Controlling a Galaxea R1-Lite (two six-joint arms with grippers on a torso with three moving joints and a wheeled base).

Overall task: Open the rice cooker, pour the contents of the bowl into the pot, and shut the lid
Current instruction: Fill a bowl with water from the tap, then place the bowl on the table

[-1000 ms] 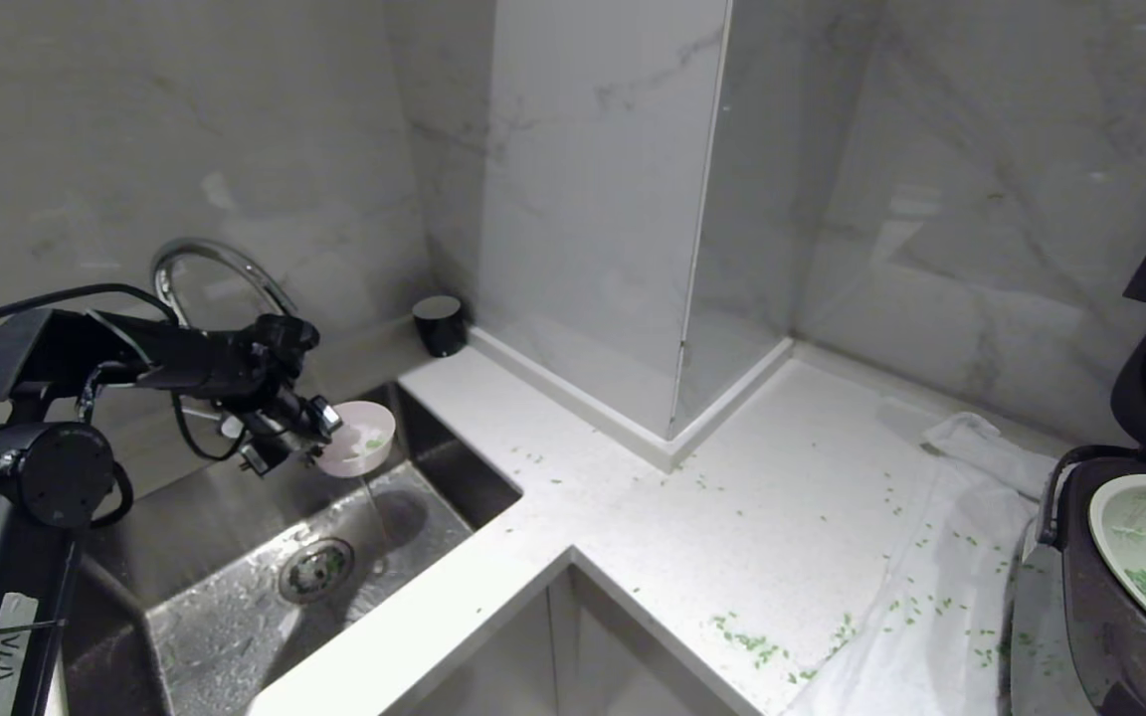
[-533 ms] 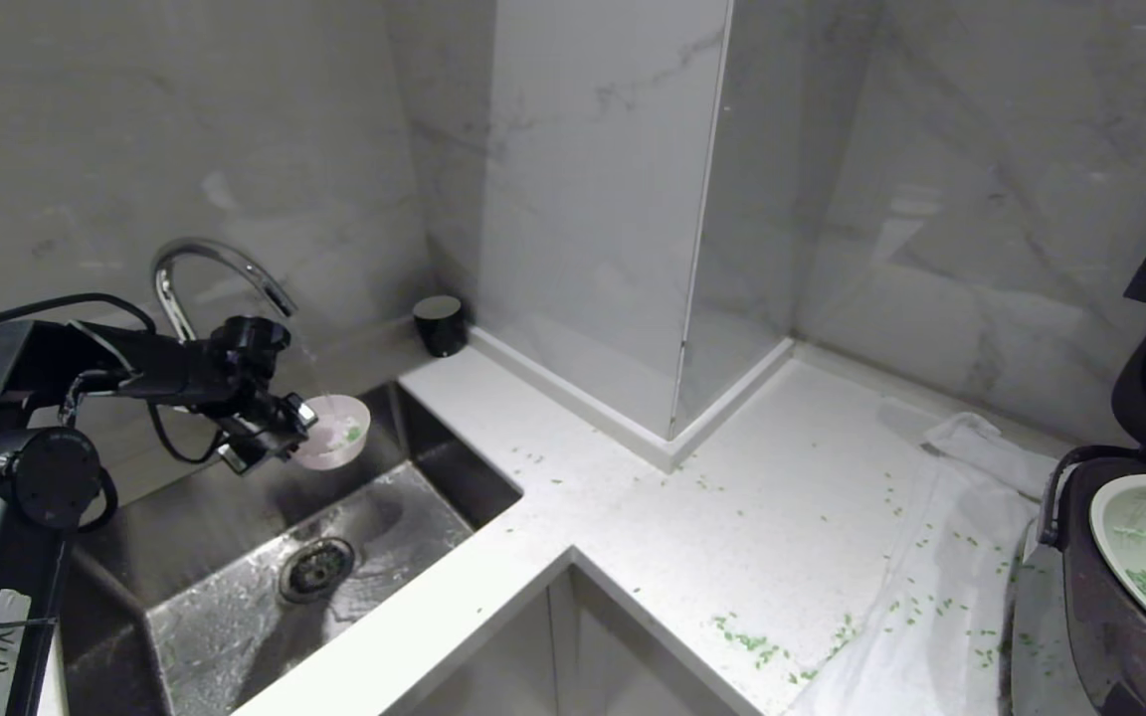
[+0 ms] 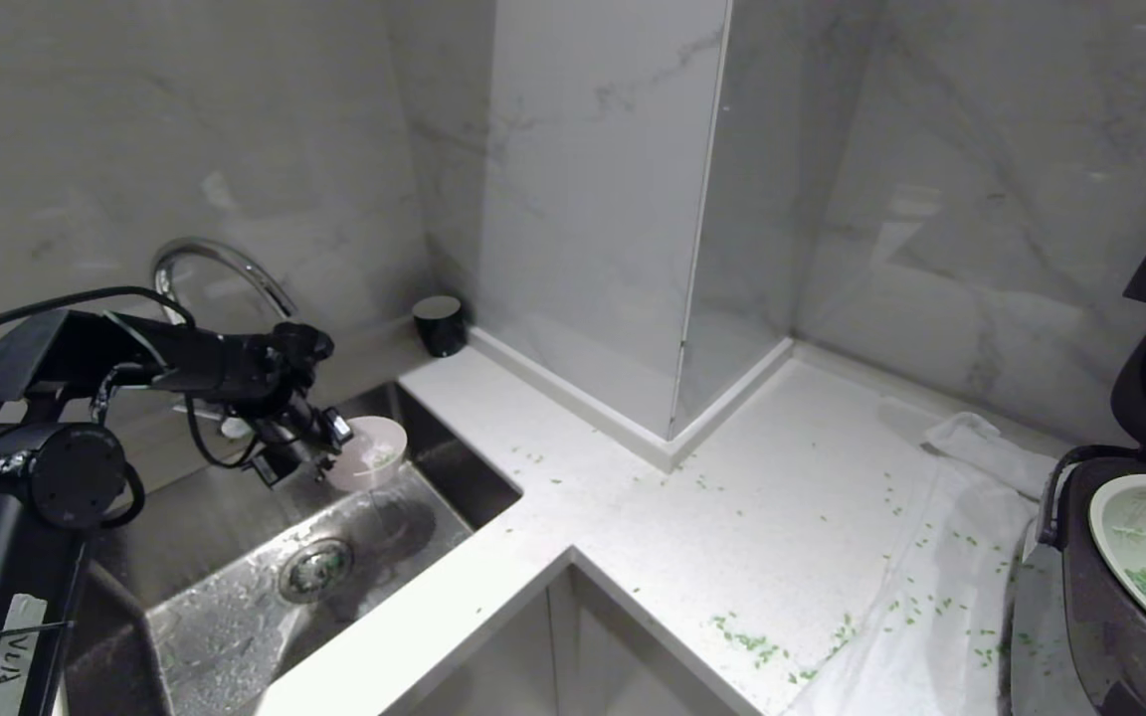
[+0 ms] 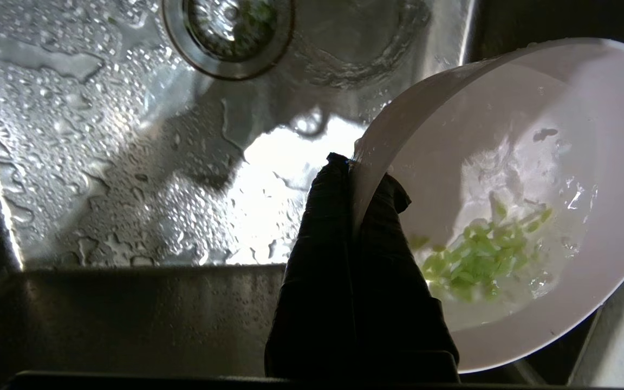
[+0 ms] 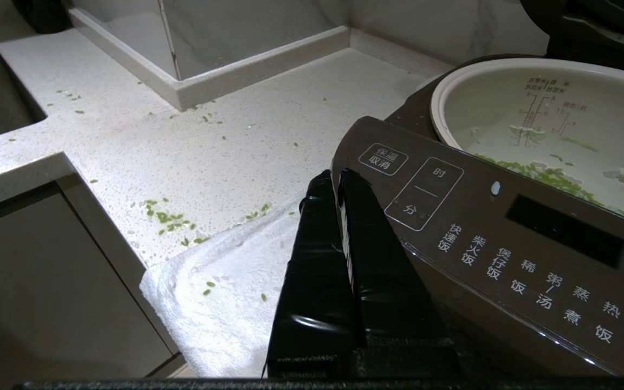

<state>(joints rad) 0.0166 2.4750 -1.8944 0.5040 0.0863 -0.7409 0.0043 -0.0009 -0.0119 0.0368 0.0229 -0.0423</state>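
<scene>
Left arm: reaches level over the sink [image 3: 235, 557].
Left gripper [image 3: 332, 438]: fingers clamp the bowl [image 3: 371, 452] rim, bowl tilted above the drain [image 3: 314, 569].
Right gripper [image 5: 339, 184]: fingers pressed together, beside the rice cooker [image 5: 507, 244].

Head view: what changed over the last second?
The left gripper, shut on the bowl rim, swung back under the faucet, then came forward and lower over the sink, tipping water out. Grip unchanged. Rice cooker, lid up, and towel stayed put.
</scene>
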